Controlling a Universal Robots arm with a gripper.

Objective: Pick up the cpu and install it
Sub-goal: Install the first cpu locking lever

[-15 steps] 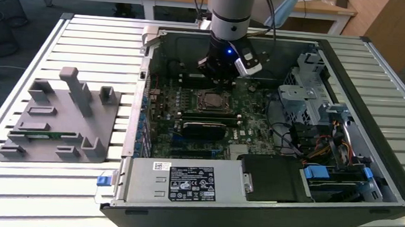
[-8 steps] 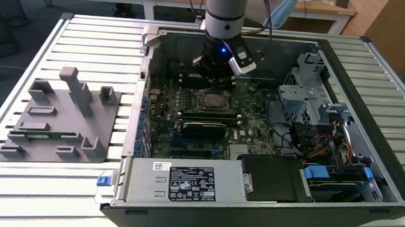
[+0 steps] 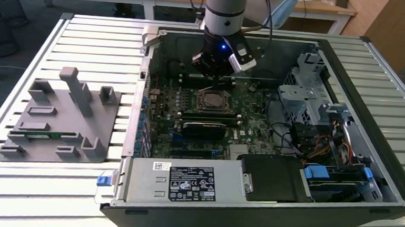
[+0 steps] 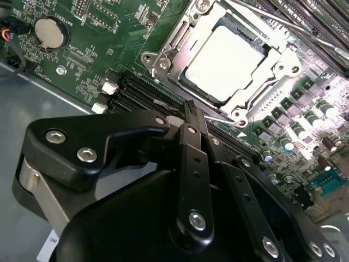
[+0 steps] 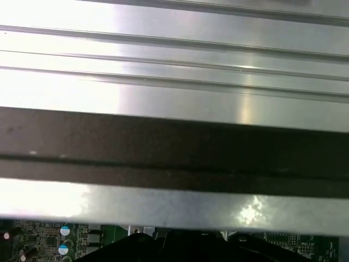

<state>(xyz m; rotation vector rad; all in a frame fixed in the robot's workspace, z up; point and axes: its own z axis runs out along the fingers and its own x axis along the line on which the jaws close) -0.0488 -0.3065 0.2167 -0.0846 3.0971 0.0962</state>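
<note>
Though unlatched, cpu point(image 4: 226, 63) in socket point(image 4: 163, 49)

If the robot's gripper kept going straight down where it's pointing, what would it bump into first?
Probably the green motherboard, near the shiny silver square cpu sitting in its metal socket frame; the black gripper points just beside it. Depth is unclear.

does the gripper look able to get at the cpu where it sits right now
Probably yes. The cpu lies face up in its open socket with nothing covering it, and the gripper hangs just beside it inside the open case.
</note>
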